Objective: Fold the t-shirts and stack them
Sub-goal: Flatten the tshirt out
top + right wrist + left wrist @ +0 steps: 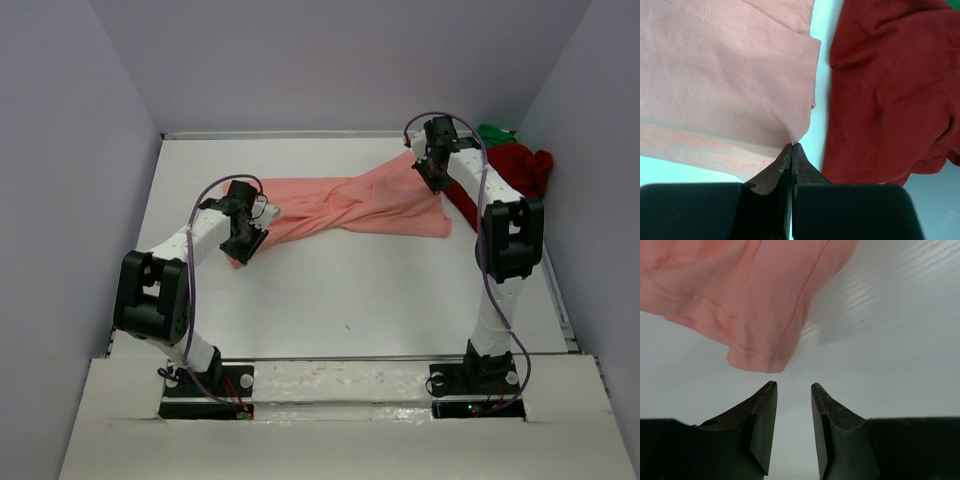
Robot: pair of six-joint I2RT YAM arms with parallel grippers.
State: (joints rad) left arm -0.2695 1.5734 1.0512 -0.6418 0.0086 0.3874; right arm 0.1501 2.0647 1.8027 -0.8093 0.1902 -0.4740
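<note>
The salmon-pink t-shirt (350, 205) lies twisted across the table's middle, from left to back right. My left gripper (243, 245) is open and empty just short of the shirt's left hem (755, 360). My right gripper (432, 172) is shut on a pinch of the pink shirt's edge (799, 132) at the back right. The dark red t-shirt (515, 170) lies crumpled at the back right, beside the pink one, and also fills the right of the right wrist view (890, 95). A small bright green crumple (495, 132) shows behind it.
White side walls close in the table (350, 300) on the left, back and right. The right arm's upper link (510, 240) stands over the table's right side. A raised white ledge runs along the near edge.
</note>
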